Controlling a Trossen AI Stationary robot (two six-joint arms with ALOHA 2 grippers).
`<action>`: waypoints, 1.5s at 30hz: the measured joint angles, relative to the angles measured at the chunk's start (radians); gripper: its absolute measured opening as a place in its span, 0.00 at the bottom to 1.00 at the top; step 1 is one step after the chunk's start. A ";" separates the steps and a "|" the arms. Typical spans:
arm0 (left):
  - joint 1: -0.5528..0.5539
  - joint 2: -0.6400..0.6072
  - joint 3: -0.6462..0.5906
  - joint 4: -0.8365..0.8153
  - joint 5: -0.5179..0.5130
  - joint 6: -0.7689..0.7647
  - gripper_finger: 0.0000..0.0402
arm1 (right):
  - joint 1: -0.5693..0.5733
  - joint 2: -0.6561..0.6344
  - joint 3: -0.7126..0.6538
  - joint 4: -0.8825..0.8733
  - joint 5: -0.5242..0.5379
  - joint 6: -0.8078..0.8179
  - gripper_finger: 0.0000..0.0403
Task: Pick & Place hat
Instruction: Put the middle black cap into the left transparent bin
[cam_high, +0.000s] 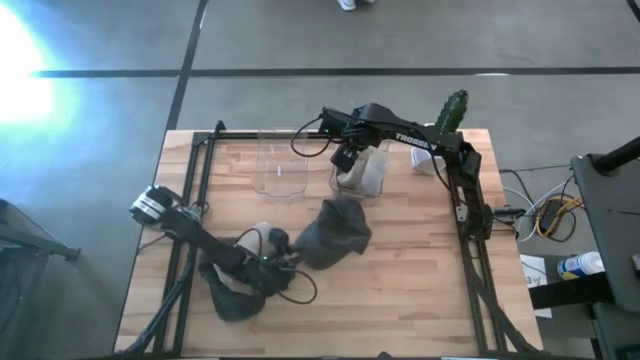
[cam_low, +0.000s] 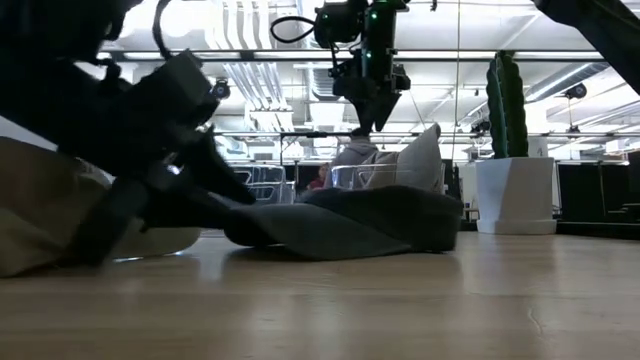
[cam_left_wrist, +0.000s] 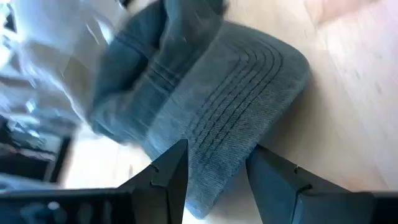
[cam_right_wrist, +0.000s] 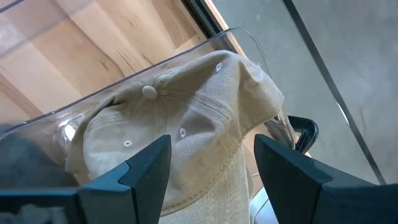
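The grey hat (cam_high: 335, 234) lies crumpled near the middle of the wooden table (cam_high: 400, 290), its stitched brim towards the left gripper (cam_left_wrist: 214, 171), which sits low beside it with fingers parted and the brim between them. At the far side, the right gripper (cam_right_wrist: 211, 165) hangs over a beige cap (cam_right_wrist: 186, 143) resting in a clear bin (cam_high: 362, 172) (fingers spread, holding nothing). A second clear bin (cam_high: 280, 170) stands beside it, and a potted cactus (cam_low: 507, 140) at the table's far right corner.
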 joint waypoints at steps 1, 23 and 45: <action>0.005 0.011 0.006 0.026 -0.007 0.033 0.38 | 0.000 0.000 0.000 0.002 0.000 0.000 0.56; 0.184 0.028 0.190 0.056 0.064 0.247 0.03 | 0.003 -0.024 -0.001 0.030 -0.012 -0.060 0.56; 0.151 -0.601 0.508 -0.952 -0.325 -0.802 0.02 | 0.022 -0.293 -0.002 0.156 -0.063 -0.038 0.56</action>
